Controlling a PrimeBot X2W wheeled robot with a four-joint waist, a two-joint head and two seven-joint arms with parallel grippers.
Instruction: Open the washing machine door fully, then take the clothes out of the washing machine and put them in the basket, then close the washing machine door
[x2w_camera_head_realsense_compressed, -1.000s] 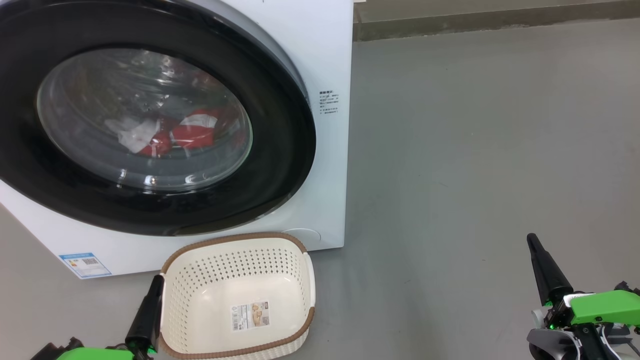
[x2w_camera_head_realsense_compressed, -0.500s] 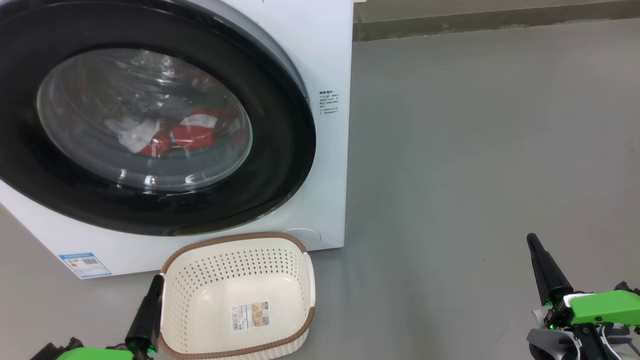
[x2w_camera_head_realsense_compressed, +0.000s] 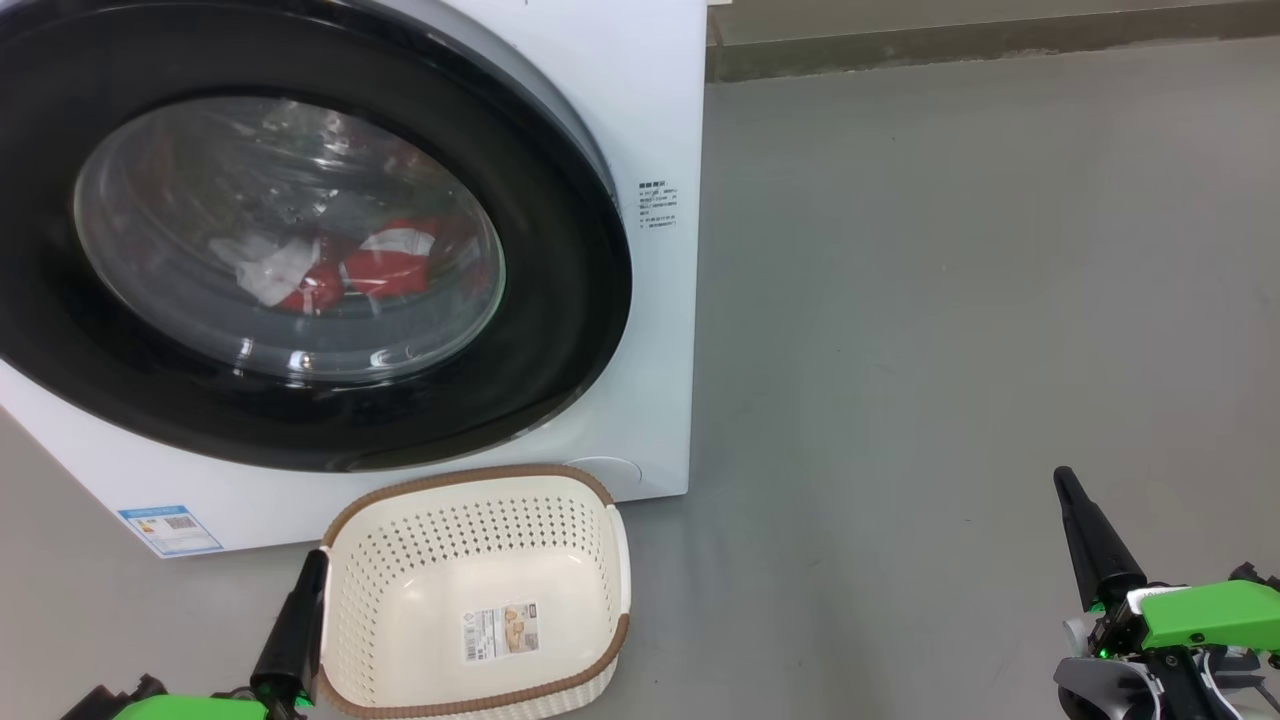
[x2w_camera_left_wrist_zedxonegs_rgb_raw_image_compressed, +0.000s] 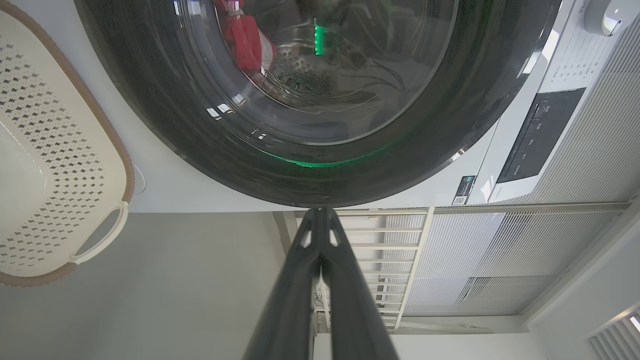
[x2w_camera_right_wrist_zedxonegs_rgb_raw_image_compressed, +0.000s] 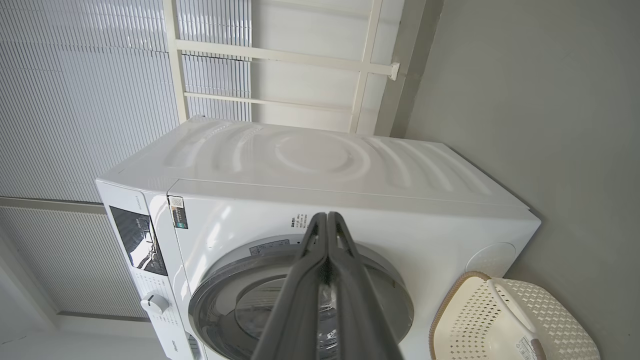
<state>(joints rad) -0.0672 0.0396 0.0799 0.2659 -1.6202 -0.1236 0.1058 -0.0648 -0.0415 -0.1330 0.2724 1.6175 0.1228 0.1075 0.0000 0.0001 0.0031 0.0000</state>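
Washing machine (x2w_camera_head_realsense_compressed: 650, 120) at 10 o'clock, door (x2w_camera_head_realsense_compressed: 560, 300) shut, clothes (x2w_camera_head_realsense_compressed: 385, 262) inside. Basket (x2w_camera_head_realsense_compressed: 470, 515) at 6 o'clock on floor (x2w_camera_head_realsense_compressed: 950, 300). Left gripper (x2w_camera_head_realsense_compressed: 317, 558) at 7 o'clock beside basket, fingers together; right gripper (x2w_camera_head_realsense_compressed: 1063, 480) at 4 o'clock, likewise.

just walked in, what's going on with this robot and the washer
No handling has begun. The white front-loading washing machine has its round black-rimmed glass door closed, with red and white clothes inside the drum. The cream perforated plastic basket sits on the floor in front, holding no clothes. The left gripper beside the basket and the right gripper are both shut, holding nothing.
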